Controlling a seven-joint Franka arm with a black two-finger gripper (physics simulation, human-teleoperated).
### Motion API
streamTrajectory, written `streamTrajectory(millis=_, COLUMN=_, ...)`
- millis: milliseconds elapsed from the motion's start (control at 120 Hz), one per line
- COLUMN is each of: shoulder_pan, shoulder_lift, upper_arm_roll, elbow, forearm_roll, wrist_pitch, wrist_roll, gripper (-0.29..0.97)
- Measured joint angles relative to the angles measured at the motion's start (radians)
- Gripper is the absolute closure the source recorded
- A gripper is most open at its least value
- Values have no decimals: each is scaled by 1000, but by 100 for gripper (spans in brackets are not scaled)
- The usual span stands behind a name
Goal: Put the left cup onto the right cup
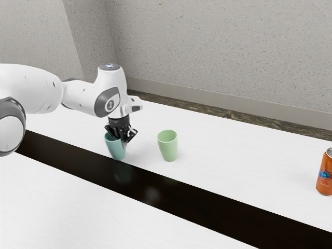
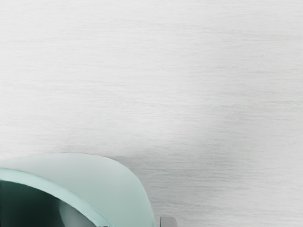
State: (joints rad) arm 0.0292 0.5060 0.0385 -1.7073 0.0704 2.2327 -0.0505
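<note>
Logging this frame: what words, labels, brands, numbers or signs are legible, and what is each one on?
No text reads clearly.
Orange drink can with blue label patch: printing too small to read.
Grey joint cap on the white arm: small white mark, illegible.
Teal plastic cup held by the end effector, and pale green plastic cup: blank.

White arm wearing grey joints, black gripper, teal cup showing a darker inside, pale green cup, table lying white — a black band crossing it — orange can carrying blue marks.
</note>
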Motion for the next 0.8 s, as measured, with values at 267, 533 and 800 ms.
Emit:
streamTrajectory(millis=267, shoulder_pan=-5, shoulder_lift=-48, upper_arm_roll=-6, elbow=1, forearm_roll=0, wrist_pitch=-10, wrist_roll=3, gripper=77)
streamTrajectory(millis=533, shoulder_pan=-12, shoulder_lift=-122, upper_arm_roll=-81, elbow=18, forearm_roll=57, wrist_pitch=-66, wrist_roll=-21, gripper=78)
streamTrajectory(millis=800, shoulder_pan=-13, shoulder_lift=-170, upper_arm_roll=-183, elbow=74, forearm_roll=144, wrist_pitch=-167, wrist_roll=-92, gripper=78)
